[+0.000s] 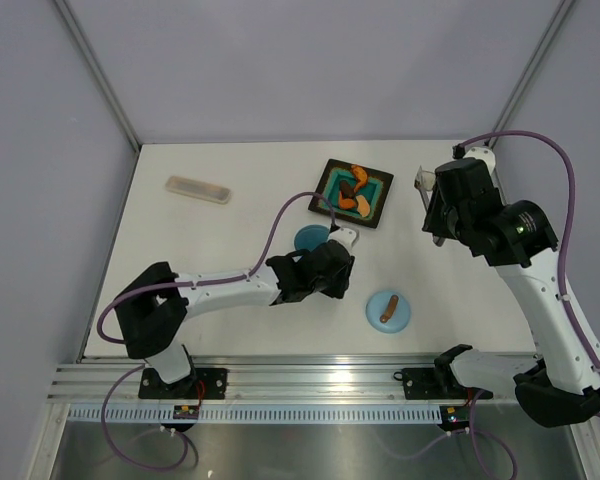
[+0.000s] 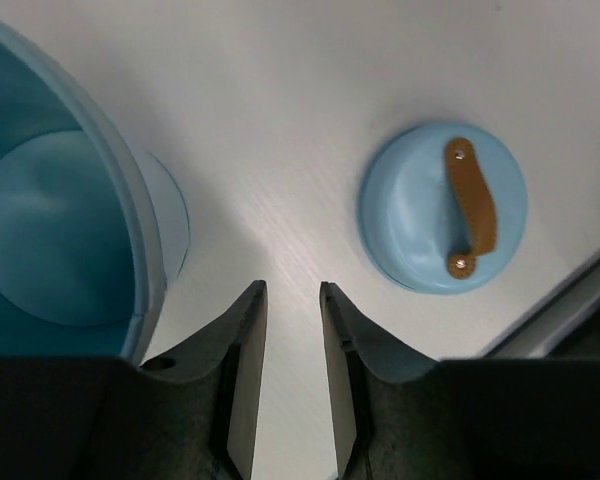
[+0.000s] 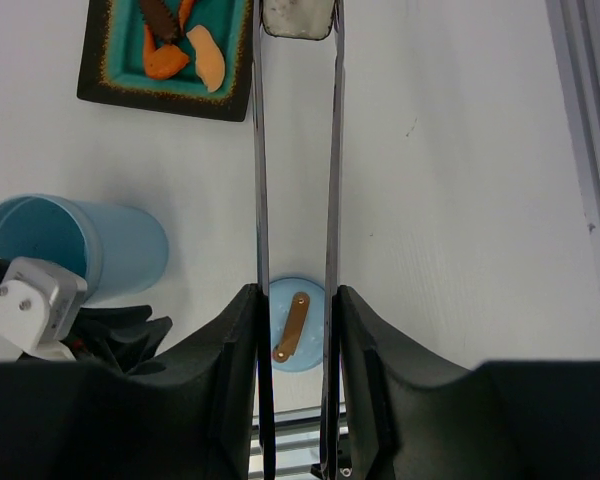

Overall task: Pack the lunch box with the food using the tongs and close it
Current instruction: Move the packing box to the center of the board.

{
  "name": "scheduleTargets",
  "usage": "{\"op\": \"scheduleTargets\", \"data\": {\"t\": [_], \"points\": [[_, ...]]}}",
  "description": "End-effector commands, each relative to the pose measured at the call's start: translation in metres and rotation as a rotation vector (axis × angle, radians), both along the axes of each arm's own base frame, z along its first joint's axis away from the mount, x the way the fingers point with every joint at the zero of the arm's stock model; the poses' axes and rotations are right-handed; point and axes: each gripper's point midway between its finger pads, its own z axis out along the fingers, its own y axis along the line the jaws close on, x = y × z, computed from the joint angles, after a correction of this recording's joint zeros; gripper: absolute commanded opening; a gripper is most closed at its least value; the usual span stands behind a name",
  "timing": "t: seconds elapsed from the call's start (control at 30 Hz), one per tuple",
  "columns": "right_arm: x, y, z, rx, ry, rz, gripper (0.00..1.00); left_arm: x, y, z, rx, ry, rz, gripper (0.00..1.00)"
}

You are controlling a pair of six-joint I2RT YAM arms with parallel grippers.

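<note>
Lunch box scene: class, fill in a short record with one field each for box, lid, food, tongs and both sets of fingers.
lunch box: upright, open, nothing seen inside
lid: off, lying apart from the box, brown bar up
food: orange and brown pieces on the square plate
tongs: clamped between the right fingers, tips to the side of the plate
left fingers: slightly open, empty, beside the lunch box
packing: not yet begun

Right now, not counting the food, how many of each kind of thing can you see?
Lunch box: 1
Lid: 1
Plate: 1
Tongs: 1
Long beige case: 1
Total: 5
</note>
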Motion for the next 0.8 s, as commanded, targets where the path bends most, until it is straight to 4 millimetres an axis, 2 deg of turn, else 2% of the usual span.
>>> {"op": "scheduleTargets", "data": {"t": [0.0, 0.1, 0.2, 0.23, 0.3, 0.33, 0.4, 0.43, 0.47, 0.53, 0.57, 0.63, 0.67, 0.7, 0.73, 0.77], "points": [[0.012, 0.010, 0.013, 0.030, -0.051, 0.029, 0.19, 0.024, 0.016, 0.014, -0.045, -0.045, 0.099, 0.32], [0.014, 0.019, 0.007, 0.044, -0.030, 0.061, 0.19, 0.023, 0.019, 0.014, -0.049, -0.027, 0.084, 0.33], [0.017, 0.031, 0.006, 0.075, -0.030, 0.112, 0.19, 0.009, 0.013, 0.021, -0.079, 0.007, 0.008, 0.34], [0.017, 0.034, 0.007, 0.082, -0.030, 0.130, 0.19, -0.002, 0.010, 0.024, -0.097, 0.040, -0.044, 0.34], [0.019, 0.045, 0.010, 0.111, -0.036, 0.179, 0.18, -0.013, 0.007, 0.043, -0.139, 0.050, -0.101, 0.36], [0.020, 0.048, 0.009, 0.116, -0.033, 0.195, 0.18, -0.026, 0.007, 0.049, -0.154, 0.083, -0.153, 0.37], [0.022, 0.061, 0.014, 0.145, -0.042, 0.256, 0.18, -0.034, 0.010, 0.076, -0.200, 0.064, -0.188, 0.38], [0.023, 0.067, 0.014, 0.158, -0.040, 0.285, 0.17, -0.039, 0.015, 0.083, -0.201, 0.072, -0.198, 0.40], [0.022, 0.079, 0.016, 0.185, -0.042, 0.355, 0.15, -0.040, 0.022, 0.101, -0.230, 0.046, -0.196, 0.40], [0.021, 0.090, 0.019, 0.210, -0.045, 0.417, 0.13, -0.040, 0.035, 0.114, -0.239, 0.035, -0.186, 0.44], [0.019, 0.101, 0.023, 0.238, -0.052, 0.478, 0.13, -0.031, 0.046, 0.120, -0.252, 0.029, -0.154, 0.46], [0.015, 0.110, 0.026, 0.255, -0.060, 0.536, 0.13, -0.027, 0.067, 0.134, -0.300, 0.033, -0.121, 0.49], [0.012, 0.117, 0.027, 0.268, -0.059, 0.585, 0.13, -0.011, 0.085, 0.138, -0.319, 0.022, -0.057, 0.51], [0.011, 0.120, 0.027, 0.272, -0.060, 0.608, 0.14, -0.010, 0.097, 0.153, -0.361, -0.002, -0.036, 0.51], [0.008, 0.124, 0.027, 0.274, -0.056, 0.632, 0.15, -0.007, 0.109, 0.152, -0.363, 0.000, -0.005, 0.52], [0.005, 0.129, 0.026, 0.278, -0.051, 0.669, 0.15, 0.006, 0.126, 0.155, -0.368, -0.016, 0.059, 0.54]]}}
